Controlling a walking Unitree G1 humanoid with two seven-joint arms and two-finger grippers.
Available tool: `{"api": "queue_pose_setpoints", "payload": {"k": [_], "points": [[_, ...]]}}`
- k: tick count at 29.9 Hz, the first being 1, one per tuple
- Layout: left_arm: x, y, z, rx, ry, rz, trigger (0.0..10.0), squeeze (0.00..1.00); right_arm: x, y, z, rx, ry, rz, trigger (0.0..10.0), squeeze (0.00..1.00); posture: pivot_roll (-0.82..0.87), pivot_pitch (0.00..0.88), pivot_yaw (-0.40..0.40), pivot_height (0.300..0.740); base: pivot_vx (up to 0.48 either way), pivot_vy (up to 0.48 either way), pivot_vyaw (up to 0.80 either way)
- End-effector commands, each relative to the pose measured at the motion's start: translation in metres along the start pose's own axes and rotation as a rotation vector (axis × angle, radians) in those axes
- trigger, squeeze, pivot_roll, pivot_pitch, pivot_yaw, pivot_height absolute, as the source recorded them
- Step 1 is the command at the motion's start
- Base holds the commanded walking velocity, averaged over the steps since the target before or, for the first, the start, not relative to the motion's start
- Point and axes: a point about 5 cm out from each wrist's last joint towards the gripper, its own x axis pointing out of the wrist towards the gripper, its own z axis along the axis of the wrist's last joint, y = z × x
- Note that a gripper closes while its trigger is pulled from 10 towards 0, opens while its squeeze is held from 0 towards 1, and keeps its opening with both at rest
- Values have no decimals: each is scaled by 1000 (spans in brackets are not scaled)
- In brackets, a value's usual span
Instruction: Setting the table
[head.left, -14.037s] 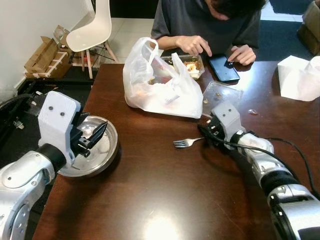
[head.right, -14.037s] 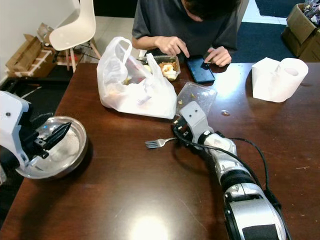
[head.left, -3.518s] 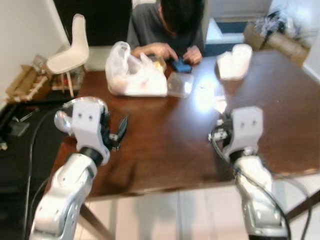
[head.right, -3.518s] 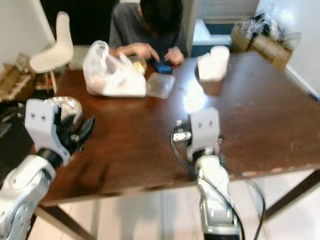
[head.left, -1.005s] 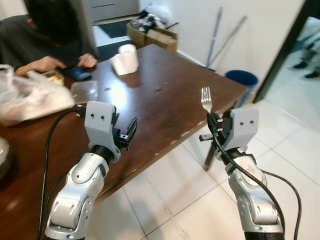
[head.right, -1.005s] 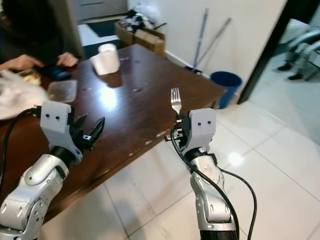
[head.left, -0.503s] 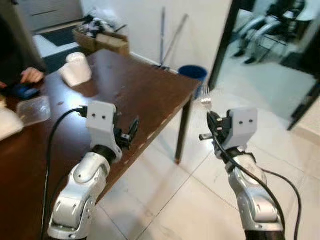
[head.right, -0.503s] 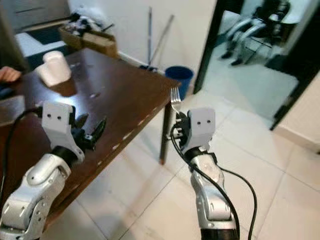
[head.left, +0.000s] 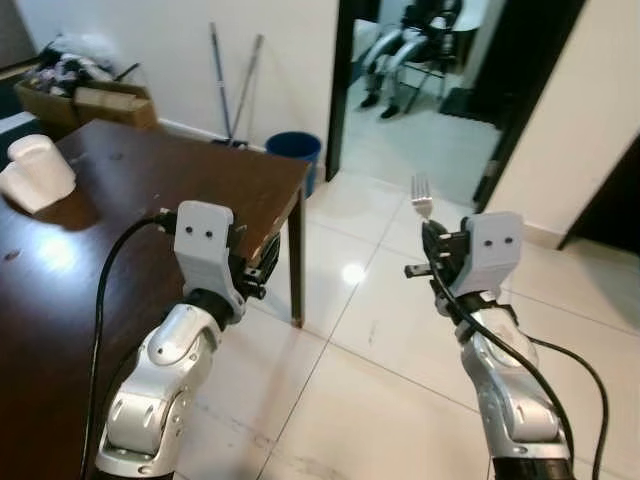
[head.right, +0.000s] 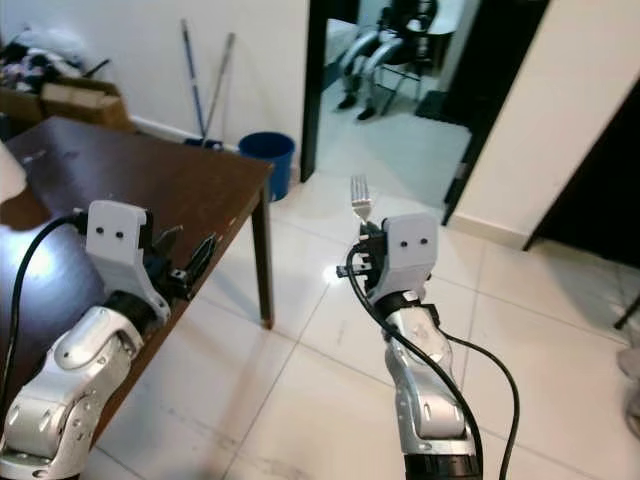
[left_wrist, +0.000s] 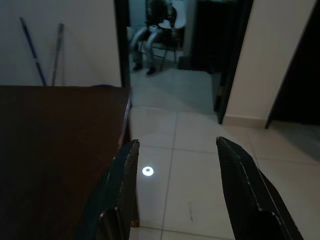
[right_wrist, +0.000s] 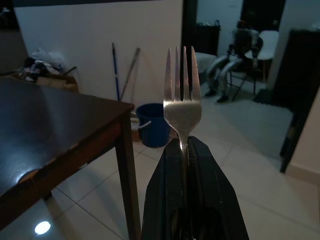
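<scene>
The right gripper is clenched on a silver fork, which stands upright with its tines at 12 o'clock from the fingers — in the right wrist view the handle of the fork is pinched between the two black fingers. The fork is carried in the air above the pale tiled floor, well apart from the dark wooden table, whose corner lies at about 9 o'clock from it. The left gripper is released and holds nothing; its fingers stand spread in the left wrist view, over the table edge. On the table at about 10 o'clock sits a white paper roll. Against the white wall beyond the table stand two poles and a blue bin, and through the open doorway a seated humanoid robot rests on a chair.
</scene>
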Motion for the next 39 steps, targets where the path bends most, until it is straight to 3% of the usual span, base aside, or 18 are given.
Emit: {"api": "queue_pose_setpoints", "payload": {"k": [1, 39], "points": [[0, 3, -3, 3, 20, 10, 10000, 0, -2, 1, -2, 6, 4, 0, 10000, 0, 0, 0, 103, 740, 0, 0, -800], [1, -4, -4, -29, 16, 28, 10000, 0, -2, -5, -2, -15, 21, 18, 10000, 0, -56, 0, 56, 740, 0, 0, -800]]}}
